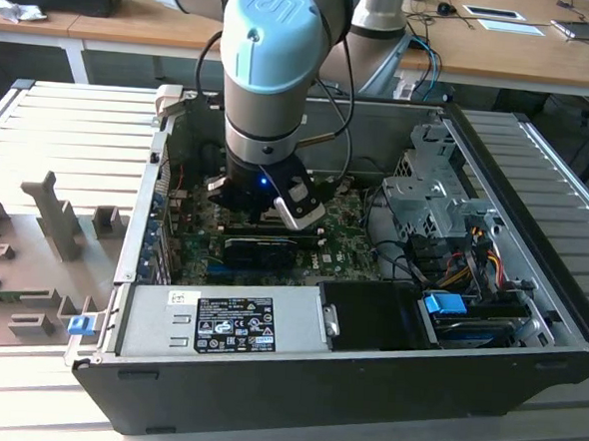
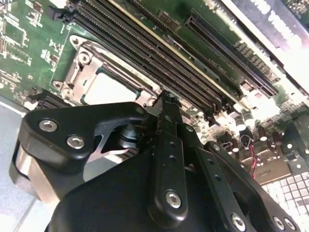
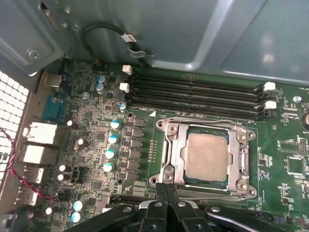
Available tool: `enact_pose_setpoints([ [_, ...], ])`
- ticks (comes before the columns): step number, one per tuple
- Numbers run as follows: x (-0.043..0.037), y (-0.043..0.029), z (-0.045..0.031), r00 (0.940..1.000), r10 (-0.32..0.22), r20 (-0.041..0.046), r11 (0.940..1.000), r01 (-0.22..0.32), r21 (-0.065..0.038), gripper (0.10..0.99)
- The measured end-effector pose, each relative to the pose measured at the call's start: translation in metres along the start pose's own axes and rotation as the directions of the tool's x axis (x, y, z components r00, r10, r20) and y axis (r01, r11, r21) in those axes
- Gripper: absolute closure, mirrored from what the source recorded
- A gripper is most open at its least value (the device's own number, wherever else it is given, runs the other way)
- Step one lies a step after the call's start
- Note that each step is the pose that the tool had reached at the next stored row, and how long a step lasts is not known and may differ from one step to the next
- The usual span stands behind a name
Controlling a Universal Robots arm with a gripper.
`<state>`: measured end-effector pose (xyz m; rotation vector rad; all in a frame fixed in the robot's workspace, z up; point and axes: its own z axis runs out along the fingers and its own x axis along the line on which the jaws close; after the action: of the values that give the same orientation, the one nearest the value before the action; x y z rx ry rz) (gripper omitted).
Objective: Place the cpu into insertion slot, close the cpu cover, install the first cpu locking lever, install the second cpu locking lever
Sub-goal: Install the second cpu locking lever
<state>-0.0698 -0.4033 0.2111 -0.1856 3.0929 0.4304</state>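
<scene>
Exterior view: the gripper reaches into an open computer case on a slatted table, desks behind. First wrist view: cpu seated under the lowered cpu cover; fingertips pressed together, empty.

The arm's gripper reaches down inside the open computer case, just above the green motherboard. A grey power supply sits nearby

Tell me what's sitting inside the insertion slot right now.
The cpu lies flat in the insertion slot, framed by the cpu cover. The contacts beneath are hidden.
</scene>
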Motion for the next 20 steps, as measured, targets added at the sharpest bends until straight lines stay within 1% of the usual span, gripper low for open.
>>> enact_pose_setpoints([
  [3,0.0016,-0.0021,0.0017,1.0,0.0,0.0003,1.0,0.0,-0.003,0.98],
  [5,0.0024,-0.0041,0.0017,1.0,0.0,0.0007,1.0,0.0,-0.007,0.98],
  [8,0.0053,-0.0076,0.0011,1.0,0.0,0.0041,0.9994,0.0,-0.035,0.98],
  [10,0.006,-0.0085,0.0018,1.0,0.0,0.0054,0.999,0.0,-0.046,0.98],
  [12,0.0066,-0.0091,0.0028,1.0,0.0,0.0063,0.9986,0.0,-0.053,0.98],
  [13,0.0068,-0.0098,0.0053,1.0,0.0,0.0073,0.9982,0.0,-0.06,0.98],
  [15,0.0069,-0.0105,0.0073,1.0,0.0,0.0078,0.9978,0.0,-0.066,0.98],
  [17,0.0071,-0.0113,0.0105,1.0,0.0,0.0091,0.9971,0.0,-0.076,0.98],
  [20,0.0071,-0.0119,0.0128,0.9999,0.0,0.0102,0.9963,0.001,-0.086,0.98],
])
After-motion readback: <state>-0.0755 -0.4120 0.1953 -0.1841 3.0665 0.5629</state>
